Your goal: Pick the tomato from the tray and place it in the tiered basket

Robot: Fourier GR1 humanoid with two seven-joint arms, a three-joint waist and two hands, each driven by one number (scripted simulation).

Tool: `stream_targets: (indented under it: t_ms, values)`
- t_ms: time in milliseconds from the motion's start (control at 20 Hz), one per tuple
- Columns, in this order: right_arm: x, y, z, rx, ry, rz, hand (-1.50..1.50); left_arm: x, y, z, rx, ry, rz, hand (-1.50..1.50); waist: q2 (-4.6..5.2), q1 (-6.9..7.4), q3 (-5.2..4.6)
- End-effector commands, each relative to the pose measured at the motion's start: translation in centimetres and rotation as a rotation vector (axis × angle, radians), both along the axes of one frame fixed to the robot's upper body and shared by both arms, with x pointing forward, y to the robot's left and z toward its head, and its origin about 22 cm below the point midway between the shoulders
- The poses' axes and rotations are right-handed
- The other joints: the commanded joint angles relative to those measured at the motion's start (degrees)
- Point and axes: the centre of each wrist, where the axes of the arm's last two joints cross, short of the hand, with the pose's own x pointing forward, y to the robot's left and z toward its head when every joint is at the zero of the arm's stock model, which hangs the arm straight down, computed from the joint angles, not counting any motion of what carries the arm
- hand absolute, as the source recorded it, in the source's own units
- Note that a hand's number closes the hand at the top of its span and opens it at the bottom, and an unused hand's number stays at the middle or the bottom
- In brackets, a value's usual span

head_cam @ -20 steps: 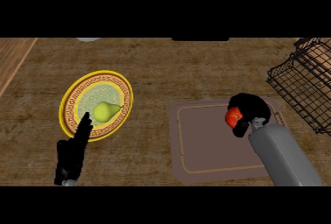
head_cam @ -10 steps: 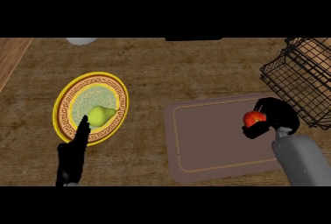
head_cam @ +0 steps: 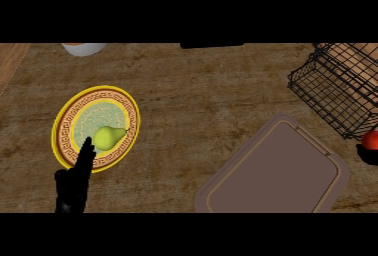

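Note:
The red tomato [head_cam: 370, 139] shows at the view's right edge, just below the black wire tiered basket [head_cam: 336, 87] and off the tray's right side. My right hand [head_cam: 368, 155] is mostly cut off by that edge; its dark fingers curl under the tomato and hold it. The brown tray [head_cam: 272, 172] lies at the lower right with nothing on it. At the lower left, my left hand [head_cam: 72, 184] rests open with its fingers pointing up at the plate.
A yellow patterned plate [head_cam: 74, 122] holding a green pear [head_cam: 109, 137] sits at the left. A white cup [head_cam: 84, 48] stands at the far left of the wooden counter [head_cam: 207, 95], and a dark object [head_cam: 212, 45] at the far middle.
My right hand has carried the tomato rightward off the tray to the view's right edge beside the basket. The left hand has stayed put by the plate.

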Motion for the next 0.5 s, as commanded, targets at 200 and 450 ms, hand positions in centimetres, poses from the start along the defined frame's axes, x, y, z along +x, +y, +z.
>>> stream_targets:
  t_ms: [200, 450]
  values:
    - [-6.1, 0.3, 12.3, -0.117, -0.378, -0.078, 1.5, 0.5, 0.1, -0.2, -0.007, 0.011, 0.005, 0.0, 0.11, -0.06, -0.17]
    - [-9.8, 3.0, 19.0, -0.239, -0.379, -0.075, 1.5, 0.5, -0.4, -0.4, 0.0, 0.013, -0.046, 0.0, 0.71, 2.54, -0.08]
